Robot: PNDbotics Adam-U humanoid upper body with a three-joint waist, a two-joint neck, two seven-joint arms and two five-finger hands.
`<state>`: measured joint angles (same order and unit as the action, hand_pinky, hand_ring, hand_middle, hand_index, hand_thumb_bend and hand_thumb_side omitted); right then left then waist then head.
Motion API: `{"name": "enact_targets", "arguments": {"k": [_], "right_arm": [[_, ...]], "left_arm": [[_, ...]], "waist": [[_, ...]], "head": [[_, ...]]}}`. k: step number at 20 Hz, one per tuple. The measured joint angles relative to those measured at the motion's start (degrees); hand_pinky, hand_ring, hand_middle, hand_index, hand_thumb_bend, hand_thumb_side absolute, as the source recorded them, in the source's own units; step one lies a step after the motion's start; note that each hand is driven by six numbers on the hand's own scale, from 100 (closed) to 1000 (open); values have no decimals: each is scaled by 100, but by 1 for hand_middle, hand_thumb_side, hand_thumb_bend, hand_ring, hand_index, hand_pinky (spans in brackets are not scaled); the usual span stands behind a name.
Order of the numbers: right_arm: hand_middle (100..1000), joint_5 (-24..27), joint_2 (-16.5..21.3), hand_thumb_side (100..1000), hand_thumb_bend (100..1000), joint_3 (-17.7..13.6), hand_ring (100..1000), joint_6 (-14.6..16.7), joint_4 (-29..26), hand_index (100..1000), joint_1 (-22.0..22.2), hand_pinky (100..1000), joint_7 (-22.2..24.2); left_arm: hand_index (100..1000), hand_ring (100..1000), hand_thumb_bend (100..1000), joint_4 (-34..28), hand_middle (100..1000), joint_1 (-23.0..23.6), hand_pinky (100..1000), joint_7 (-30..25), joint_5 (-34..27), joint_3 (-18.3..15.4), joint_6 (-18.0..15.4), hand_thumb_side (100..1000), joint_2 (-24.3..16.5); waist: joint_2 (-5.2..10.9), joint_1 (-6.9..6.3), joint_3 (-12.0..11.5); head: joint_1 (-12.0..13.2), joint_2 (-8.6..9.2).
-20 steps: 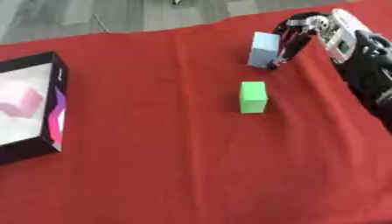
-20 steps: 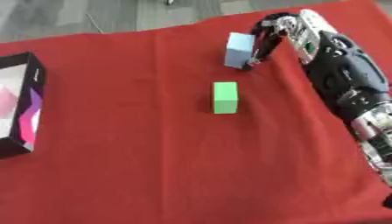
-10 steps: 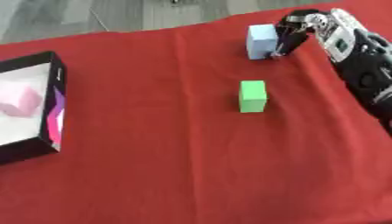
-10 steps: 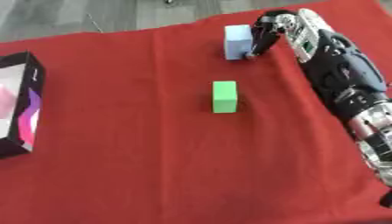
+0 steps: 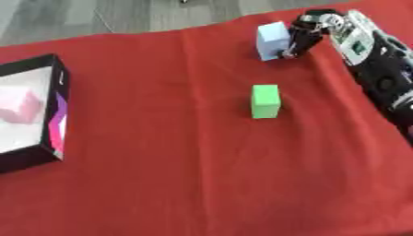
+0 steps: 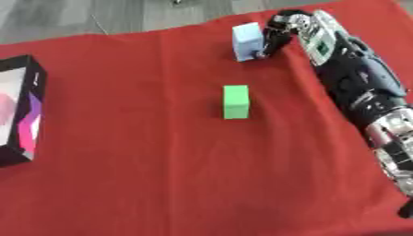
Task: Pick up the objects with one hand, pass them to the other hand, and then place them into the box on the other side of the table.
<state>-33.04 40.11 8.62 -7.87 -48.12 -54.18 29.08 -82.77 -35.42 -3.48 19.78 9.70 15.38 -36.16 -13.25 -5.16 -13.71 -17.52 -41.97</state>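
my right hand is at the far right of the red cloth, fingers curled onto the right side of the pale blue block. the green block stands nearer, mid-cloth. the black box at far left holds a pink block.

I see the table covered by a red cloth. A green block stands on it near the middle. A pale blue block sits tilted near the far edge, right of centre. A black box lies at the left side, a pink block inside it.
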Motion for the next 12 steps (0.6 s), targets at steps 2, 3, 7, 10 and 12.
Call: {"name": "enact_targets", "arguments": {"k": [2,3,7,10,12], "right_arm": [[576,5,0,133,568,31,800,-17,-15,661,-11,886,66],[633,-7,0,152,605,45,815,-13,-32,717,-21,889,117],[741,-259,4,207,637,126,847,23,-114,825,-51,906,285],[766,-541,59,206,642,172,858,50,-233,845,-99,911,396],[770,-737,109,209,640,168,860,87,-296,848,-135,911,464]], "left_arm": [[772,730,521,4,660,5,828,1,0,-1,1,503,0],[771,729,522,4,660,7,827,1,0,-1,2,503,0],[771,729,522,4,660,9,827,2,1,-2,3,503,0],[771,729,521,4,660,10,827,2,1,-2,2,504,0],[771,729,520,4,660,13,827,-1,1,-2,4,505,0]], "waist": [[0,0,4],[0,0,8],[0,0,14],[0,0,16],[0,0,22]], "head": [[2,0],[4,0],[22,1],[27,9],[44,32]]}}
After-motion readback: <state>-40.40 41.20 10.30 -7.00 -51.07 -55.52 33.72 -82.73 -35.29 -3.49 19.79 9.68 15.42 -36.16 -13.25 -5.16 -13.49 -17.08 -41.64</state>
